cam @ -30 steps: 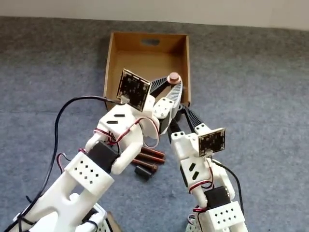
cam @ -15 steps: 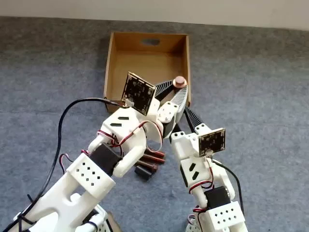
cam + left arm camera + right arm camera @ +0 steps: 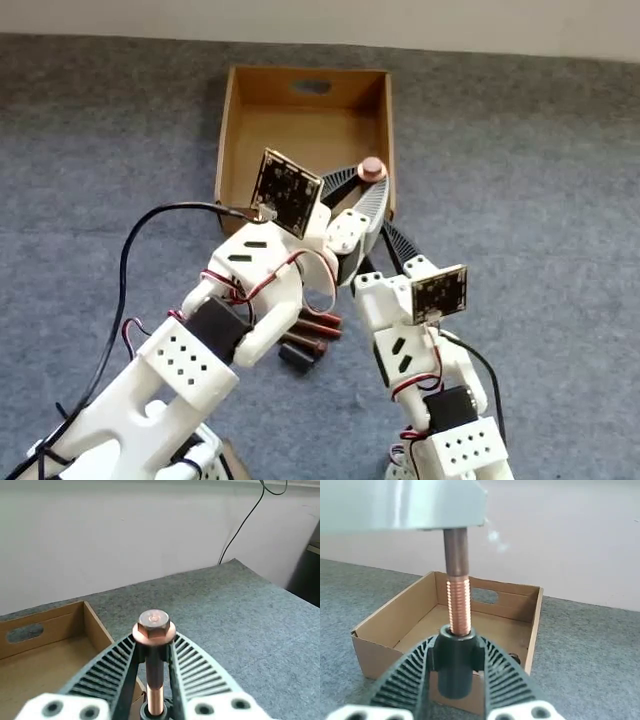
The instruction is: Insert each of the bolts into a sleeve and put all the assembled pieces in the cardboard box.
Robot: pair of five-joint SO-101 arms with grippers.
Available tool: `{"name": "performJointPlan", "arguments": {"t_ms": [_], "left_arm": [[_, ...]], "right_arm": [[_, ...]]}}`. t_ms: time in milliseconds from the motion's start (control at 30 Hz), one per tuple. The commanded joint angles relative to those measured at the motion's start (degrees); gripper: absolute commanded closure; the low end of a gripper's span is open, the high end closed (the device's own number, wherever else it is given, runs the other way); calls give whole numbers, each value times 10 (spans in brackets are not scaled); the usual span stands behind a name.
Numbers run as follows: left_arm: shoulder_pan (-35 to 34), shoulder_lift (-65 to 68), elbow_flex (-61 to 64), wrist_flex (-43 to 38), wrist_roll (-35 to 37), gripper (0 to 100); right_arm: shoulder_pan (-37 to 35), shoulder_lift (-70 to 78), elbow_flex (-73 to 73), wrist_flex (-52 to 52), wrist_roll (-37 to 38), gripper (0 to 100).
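Observation:
My left gripper [image 3: 154, 652] is shut on a copper bolt [image 3: 154, 626], held upright with its hex head up; in the high view the bolt [image 3: 373, 168] hangs over the near right corner of the cardboard box [image 3: 225, 140]. Directly under it, my right gripper [image 3: 454, 657] is shut on a black sleeve [image 3: 454, 667]. The bolt's threaded end [image 3: 458, 605] stands in the sleeve's mouth. Behind them the cardboard box [image 3: 395, 625] is open, with a small dark piece [image 3: 512, 658] lying by its right wall.
On the grey carpet beneath the left arm lie loose copper bolts [image 3: 318, 322] and a black sleeve [image 3: 295, 356]. The left arm's cable [image 3: 125, 260] loops out to the left. Open carpet lies on either side of the box.
The left gripper carried the bolt a little to the right, above the sleeve, then held still. The right arm has not moved.

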Motion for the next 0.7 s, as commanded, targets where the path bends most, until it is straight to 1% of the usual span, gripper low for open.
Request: {"name": "performJointPlan", "arguments": {"t_ms": [0,667], "left_arm": [[12,-19,-6,-15,0,991],[17,-18,-5,-11,0,991]], "right_arm": [[-6,-7,-2,-14,-5,993],[-6,-7,-2,-14,-5,993]]}}
